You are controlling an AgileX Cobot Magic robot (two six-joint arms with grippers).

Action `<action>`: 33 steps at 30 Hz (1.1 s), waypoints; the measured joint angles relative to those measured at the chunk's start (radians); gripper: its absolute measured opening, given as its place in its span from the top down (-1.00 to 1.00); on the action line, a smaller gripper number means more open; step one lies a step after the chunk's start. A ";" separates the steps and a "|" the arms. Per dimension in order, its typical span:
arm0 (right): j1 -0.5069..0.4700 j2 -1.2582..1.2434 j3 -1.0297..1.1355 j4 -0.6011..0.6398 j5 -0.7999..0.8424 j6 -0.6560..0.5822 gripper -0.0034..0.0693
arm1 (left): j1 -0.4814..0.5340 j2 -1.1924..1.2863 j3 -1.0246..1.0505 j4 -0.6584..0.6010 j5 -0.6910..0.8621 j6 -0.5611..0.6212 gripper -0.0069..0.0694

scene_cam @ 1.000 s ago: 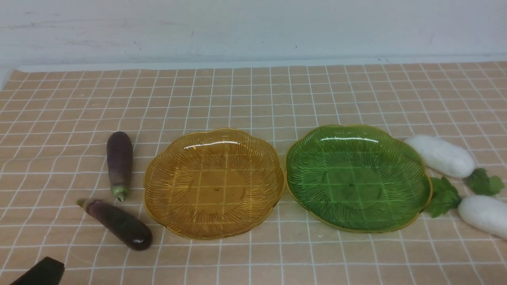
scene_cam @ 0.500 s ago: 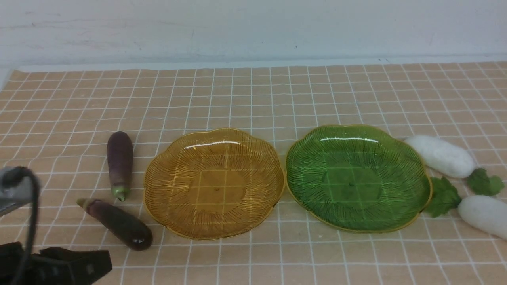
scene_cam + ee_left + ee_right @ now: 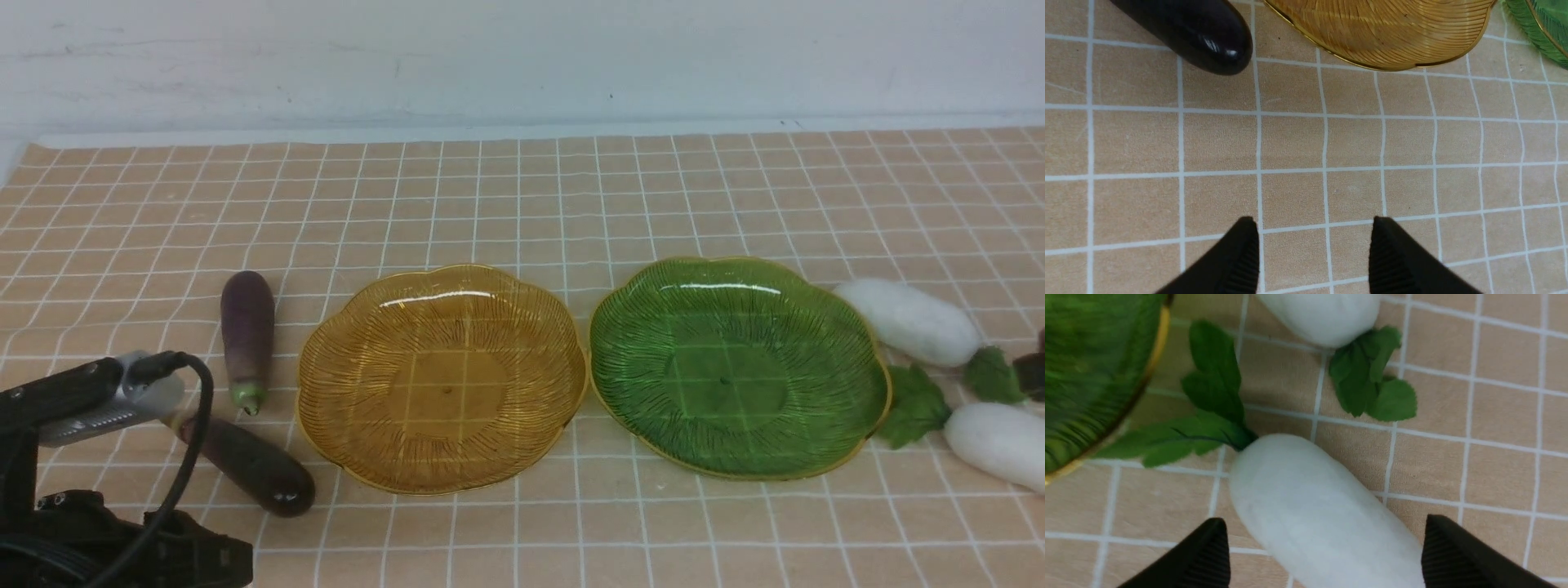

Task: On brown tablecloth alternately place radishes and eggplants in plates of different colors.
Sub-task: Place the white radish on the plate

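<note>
Both arms advanced: left hand (image 3: 1311,222) gapes empty; right hand (image 3: 1325,520) spread astride nearer radish (image 3: 1306,494).

Two plates sit side by side in the middle of the tablecloth (image 3: 522,204), the left plate (image 3: 441,380) just beside the right plate (image 3: 739,367). Left of the left plate lie the far eggplant (image 3: 247,331) and, in front of it, the near eggplant (image 3: 253,467), slanting toward that plate. Right of the right plate lie the far radish (image 3: 906,321) and, in front of it, the near radish (image 3: 996,445), its leaves just beside that plate's rim.
</note>
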 joint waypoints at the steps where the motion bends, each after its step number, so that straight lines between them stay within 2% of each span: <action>1: 0.000 0.021 -0.002 -0.008 0.001 -0.014 -0.69 | 0.000 0.000 0.000 0.000 0.000 0.003 -0.09; 8: 0.000 0.147 -0.009 -0.107 -0.005 -0.062 -0.70 | 0.000 0.000 0.000 0.000 -0.004 0.013 -0.09; 13: 0.000 0.212 -0.010 -0.135 -0.019 -0.063 -0.70 | 0.000 0.000 0.000 0.000 -0.022 0.015 -0.09; 17: 0.000 0.248 -0.010 -0.131 -0.007 -0.064 -0.58 | 0.000 0.000 0.000 0.000 -0.022 0.015 -0.09; 19: 0.000 0.249 -0.014 -0.126 0.003 -0.064 -0.43 | 0.000 0.000 0.000 0.000 -0.022 0.015 -0.09; 21: 0.000 0.245 -0.030 -0.122 0.052 -0.064 -0.36 | 0.000 0.000 0.000 0.000 -0.023 0.015 -0.09; 25: 0.000 0.192 -0.119 -0.113 0.227 -0.065 -0.37 | 0.000 0.000 -0.001 0.000 -0.023 0.015 -0.09; 30: 0.000 0.118 -0.261 -0.005 0.352 -0.057 -0.37 | 0.000 0.000 -0.001 0.000 -0.023 0.015 -0.09; 33: 0.007 0.082 -0.343 0.178 0.330 -0.055 -0.37 | 0.000 0.000 -0.001 0.000 -0.024 0.015 -0.09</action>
